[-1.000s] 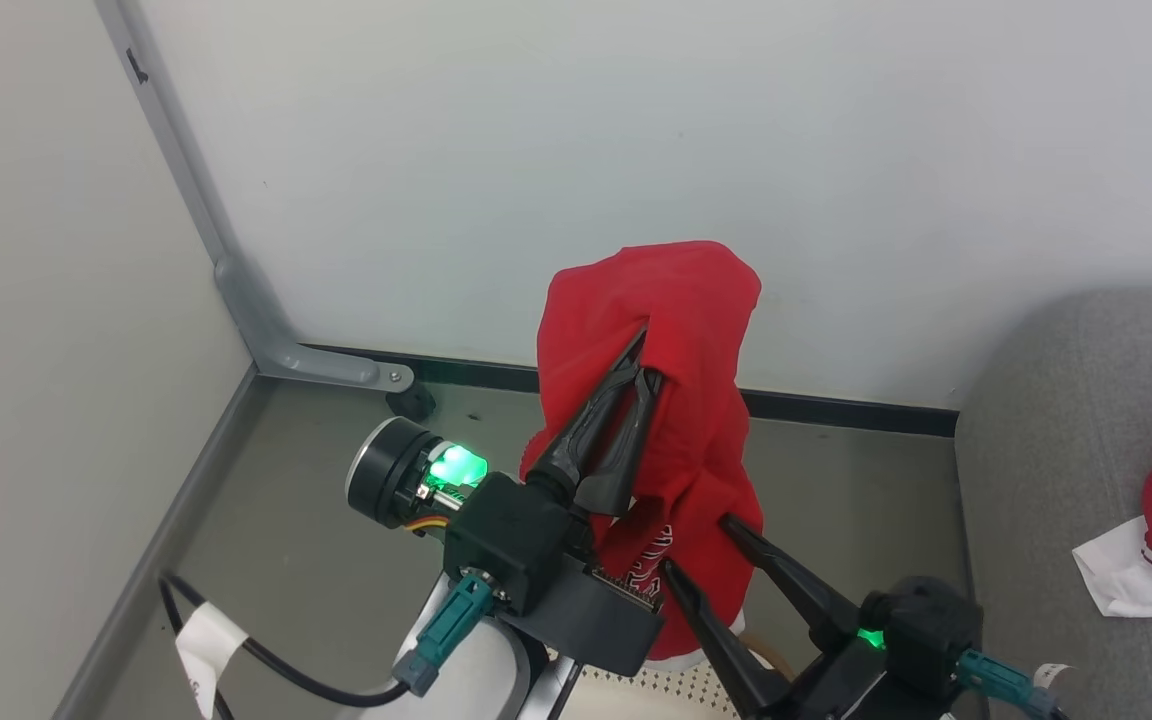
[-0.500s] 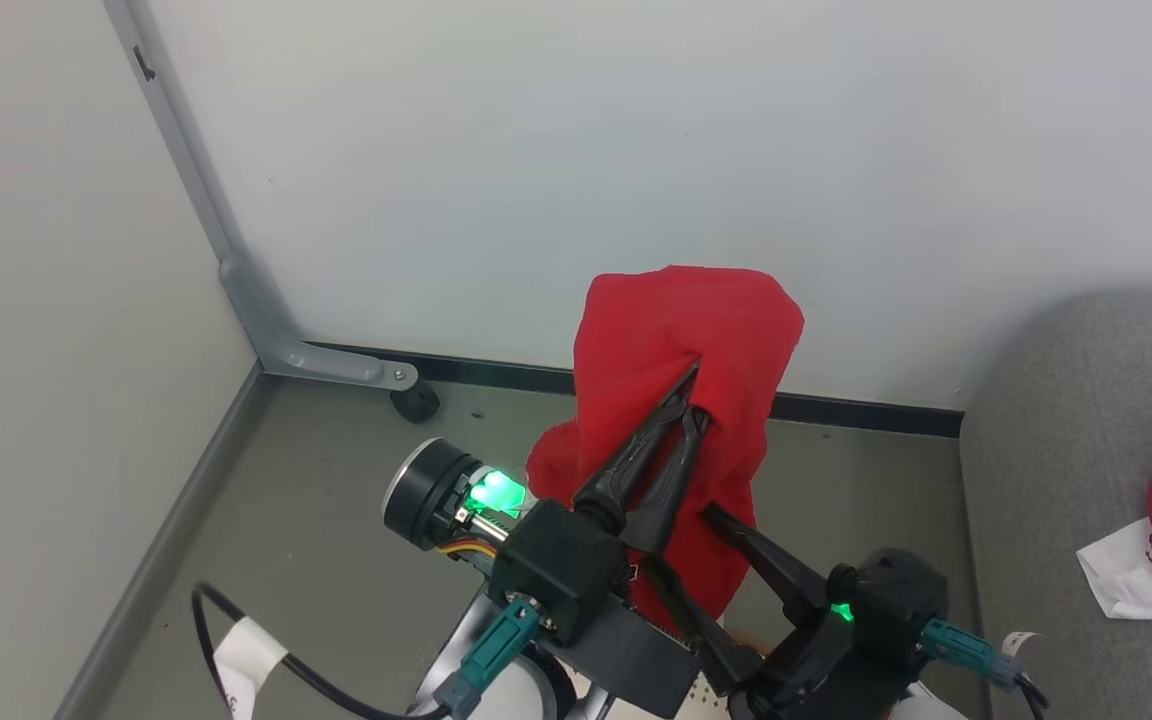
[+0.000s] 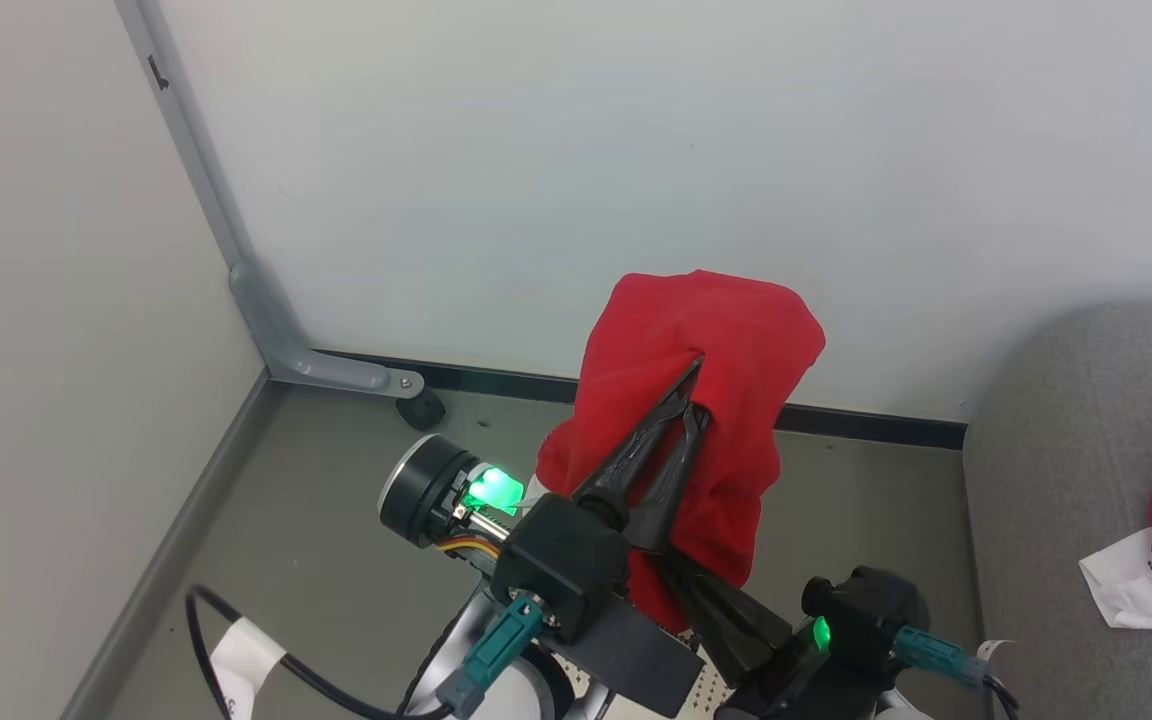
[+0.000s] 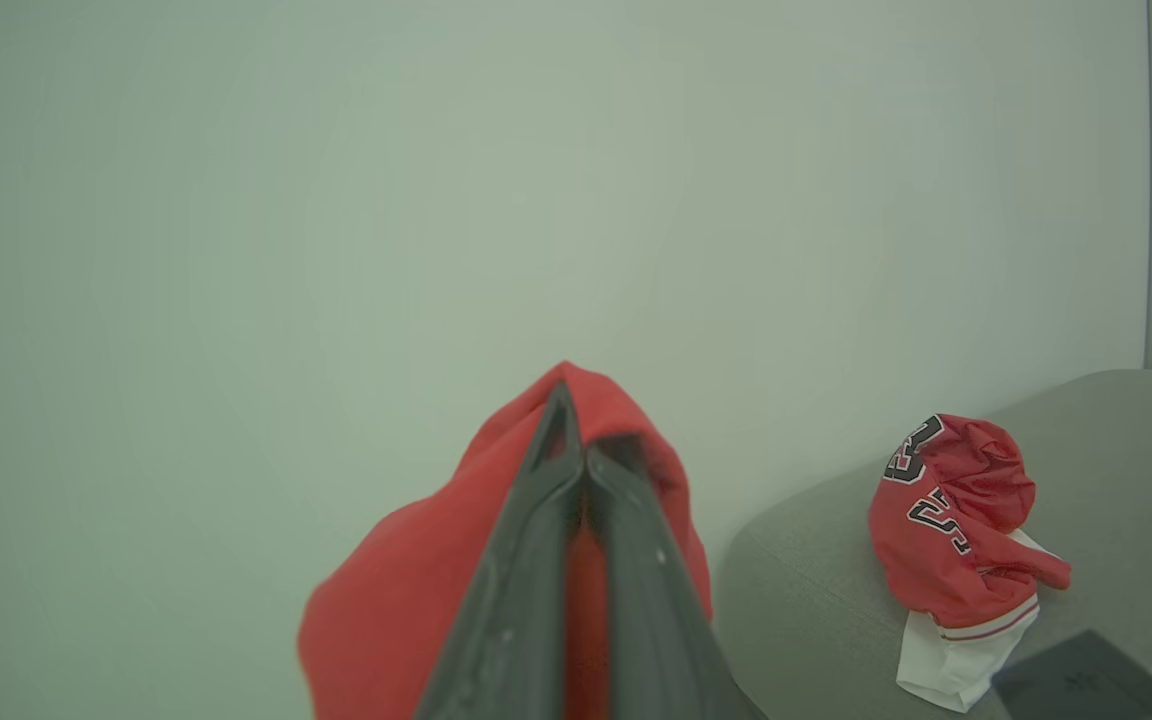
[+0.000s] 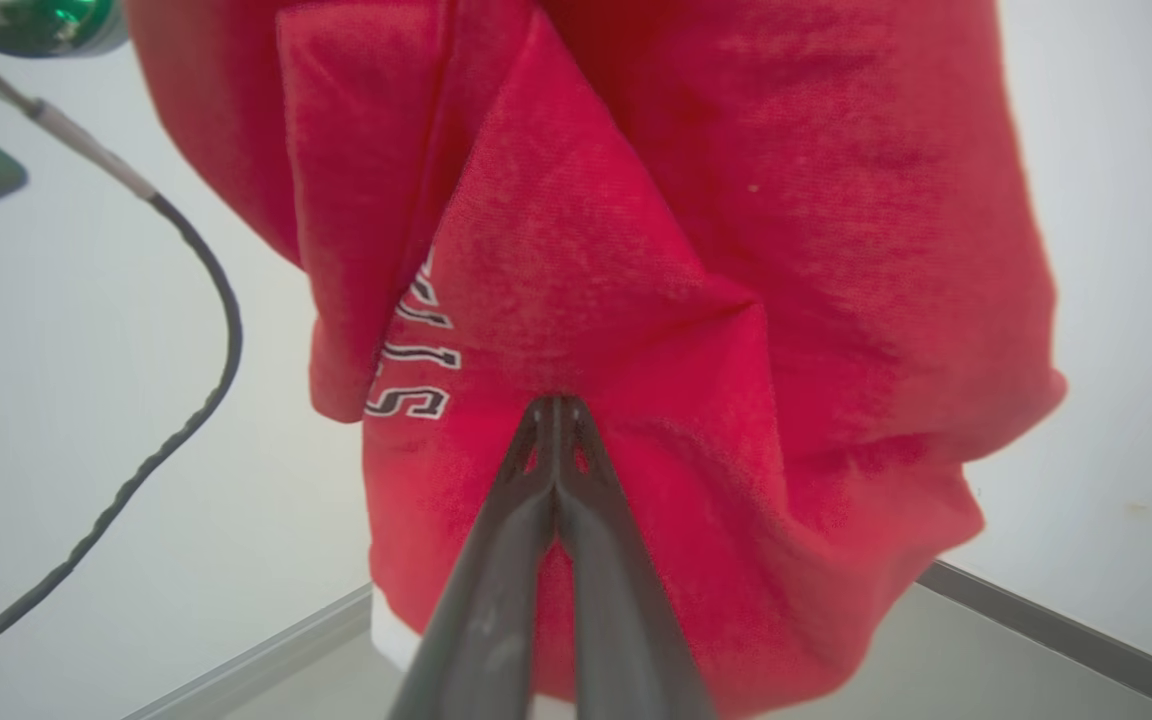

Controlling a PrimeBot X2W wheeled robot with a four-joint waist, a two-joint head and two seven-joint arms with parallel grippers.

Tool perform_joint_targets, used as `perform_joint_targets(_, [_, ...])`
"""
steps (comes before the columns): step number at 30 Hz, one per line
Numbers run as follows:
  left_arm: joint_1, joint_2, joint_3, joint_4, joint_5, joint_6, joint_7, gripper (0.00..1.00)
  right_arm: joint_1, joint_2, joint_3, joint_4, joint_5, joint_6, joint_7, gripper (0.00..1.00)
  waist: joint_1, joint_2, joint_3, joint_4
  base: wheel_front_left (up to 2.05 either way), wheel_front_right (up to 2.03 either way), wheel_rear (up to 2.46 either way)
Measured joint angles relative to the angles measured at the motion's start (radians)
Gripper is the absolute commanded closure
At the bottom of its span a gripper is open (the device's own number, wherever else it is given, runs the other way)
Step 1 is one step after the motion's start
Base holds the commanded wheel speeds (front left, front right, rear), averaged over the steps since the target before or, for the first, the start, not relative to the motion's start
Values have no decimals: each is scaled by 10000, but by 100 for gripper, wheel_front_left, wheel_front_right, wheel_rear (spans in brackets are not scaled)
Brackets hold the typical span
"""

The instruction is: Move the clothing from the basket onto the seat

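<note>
Pinched shut on hanging red jersey (image 3: 736, 320): L gripper (image 3: 696, 395) up top, R gripper (image 5: 556, 405) lower; lettering partly folded, unreadable.

The clothing (image 3: 726, 335) is matt knitted cloth, the seat (image 3: 1056, 480) coarse grey fabric.

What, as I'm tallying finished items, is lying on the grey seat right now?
A crumpled red jersey with white trim and dark numerals lies on the seat. Whatever is beneath it is covered by the cloth.
</note>
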Motion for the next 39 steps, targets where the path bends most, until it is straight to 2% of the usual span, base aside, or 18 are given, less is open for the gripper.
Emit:
perform_joint_targets(11, [223, 2, 238, -48, 144, 0, 232, 100, -105, -52, 113, 100, 274, 0, -88, 100, 0, 0, -63, -4, 0, 0, 0])
perform_joint_targets(18, [402, 2, 535, -75, 232, 0, 372, 100, 657, -431, -383, -491, 420, 0, -190, 100, 0, 0, -87, -74, 0, 0, 0])
perform_joint_targets(19, [402, 2, 535, -75, 232, 0, 372, 100, 657, -431, -383, -491, 420, 0, -190, 86, 0, 0, -87, -74, 0, 0, 0])
perform_joint_targets(20, [420, 2, 600, -77, 247, 0, 418, 100, 847, -520, -483, -608, 447, -4, -194, 58, 0, 0, -90, -88, 0, 0, 0])
perform_joint_targets(21, [458, 2, 656, -82, 255, 0, 418, 100, 1057, -617, -604, -754, 495, -17, -219, 52, 0, 0, -92, -103, 0, 0, 0])
perform_joint_targets(22, [525, 2, 717, -86, 276, 0, 420, 100, 1257, -692, -740, -897, 550, -58, -268, 21, 0, 0, -94, -120, 0, 0, 0])
perform_joint_targets(23, [612, 2, 803, -90, 332, 0, 437, 100, 1421, -759, -830, -1028, 579, -96, -272, 1, 0, 0, -96, -143, 0, 0, 0])
perform_joint_targets(28, [811, 8, 1078, -107, 408, 0, 543, 100, 2120, -1011, -1390, -1626, 637, -341, -276, 0, 0, 0, -121, -334, 0, 0, 0])
perform_joint_targets(39, [1081, 4, 1394, -219, 593, 0, 777, 100, 3508, -1649, -3066, -2537, 709, -1124, -276, 0, 0, 0, -196, -880, 0, 0, 0])
